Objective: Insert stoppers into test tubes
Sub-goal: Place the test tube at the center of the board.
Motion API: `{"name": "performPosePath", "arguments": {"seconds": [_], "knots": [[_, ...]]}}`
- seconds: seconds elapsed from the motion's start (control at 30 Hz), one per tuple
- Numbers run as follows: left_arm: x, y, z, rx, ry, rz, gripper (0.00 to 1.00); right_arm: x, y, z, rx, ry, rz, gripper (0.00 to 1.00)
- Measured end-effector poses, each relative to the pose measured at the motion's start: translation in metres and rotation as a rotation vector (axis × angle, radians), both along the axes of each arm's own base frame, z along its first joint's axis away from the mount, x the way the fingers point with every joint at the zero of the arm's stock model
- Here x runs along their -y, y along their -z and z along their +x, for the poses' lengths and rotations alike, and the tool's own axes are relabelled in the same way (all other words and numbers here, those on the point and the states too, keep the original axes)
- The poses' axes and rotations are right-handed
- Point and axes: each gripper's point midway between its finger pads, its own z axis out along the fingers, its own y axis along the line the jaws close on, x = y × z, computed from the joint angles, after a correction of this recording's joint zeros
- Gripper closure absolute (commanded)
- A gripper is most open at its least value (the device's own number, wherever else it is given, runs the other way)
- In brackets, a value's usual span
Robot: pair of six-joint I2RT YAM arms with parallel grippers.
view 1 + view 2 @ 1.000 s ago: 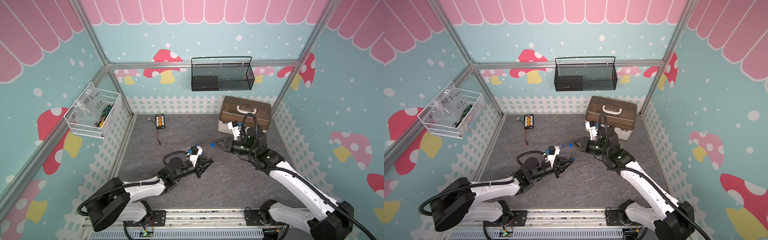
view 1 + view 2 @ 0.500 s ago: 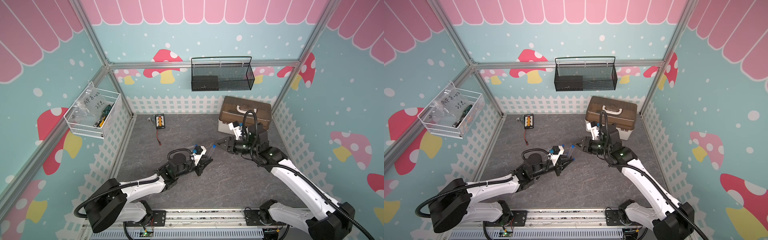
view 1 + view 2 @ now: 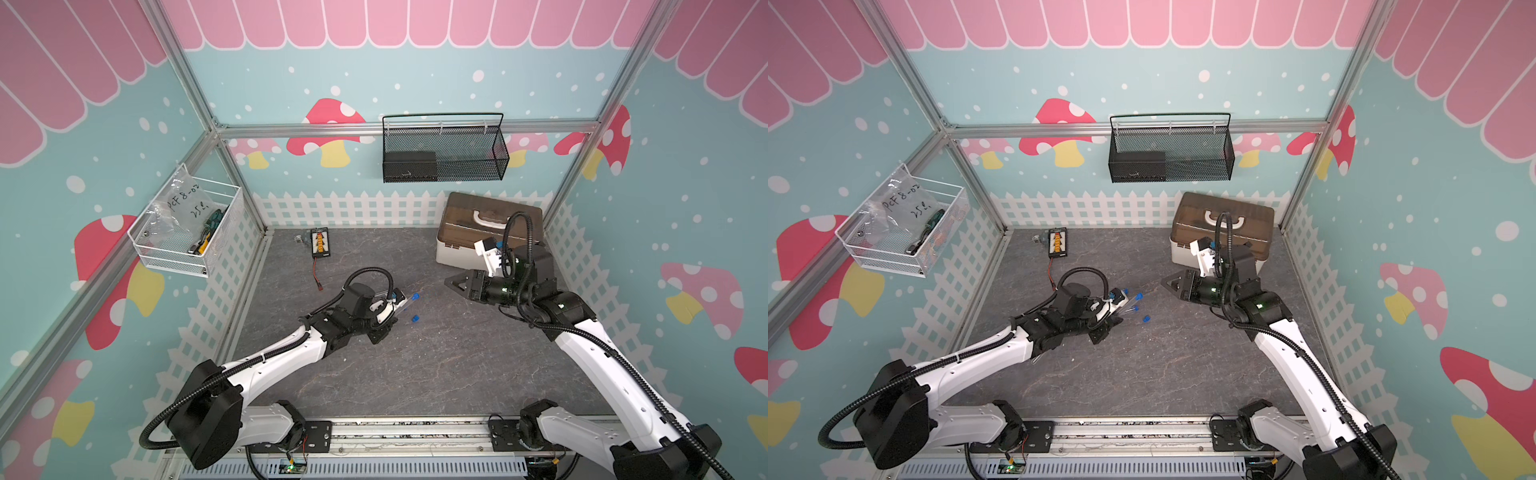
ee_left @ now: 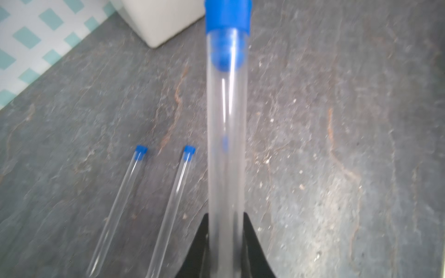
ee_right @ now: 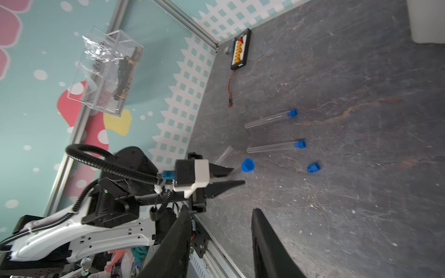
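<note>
Right now the left tool (image 4: pixel 225 217) is pinching one clear test tube (image 4: pixel 226 144) near its round end. Both black fingers are pressing on its sides. A blue stopper (image 4: pixel 227 21) is sitting in the mouth of that tube, so this one looks done. The tube is pointing straight out from the tool, a little above the grey worktop (image 3: pixel 415 374).

One capped tube (image 5: pixel 269 119) and a second capped tube (image 5: pixel 272 146) are lying side by side on the worktop, near the left tool. Each is wearing its own blue plug.

The right tool (image 5: pixel 220 211) is hanging in the air with its fingers spread apart and nothing between them.

One loose stopper (image 5: pixel 313 167) is lying alone on the worktop, between the two tools. It is sitting in front of the right tool and lower down. The left tool is nearer to it but is full, so I think the right tool is the one to go down for it.

A bare tube (image 5: pixel 224 152) is peeking out from behind the left tool, lying at a clear angle to the capped ones. I cannot tell which end is open.
</note>
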Motion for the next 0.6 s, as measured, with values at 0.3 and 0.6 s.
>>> {"name": "performPosePath", "arguments": {"seconds": [0.3,0.6], "knots": [[-0.029,0.061,-0.012,-0.164,0.055,0.259,1.0,0.017,0.037,-0.005,-0.048,0.026,-0.139,0.6],[-0.031,0.088,0.004,-0.218,0.055,0.384,0.98,0.02,0.049,-0.009,-0.069,0.016,-0.176,0.6]]}}
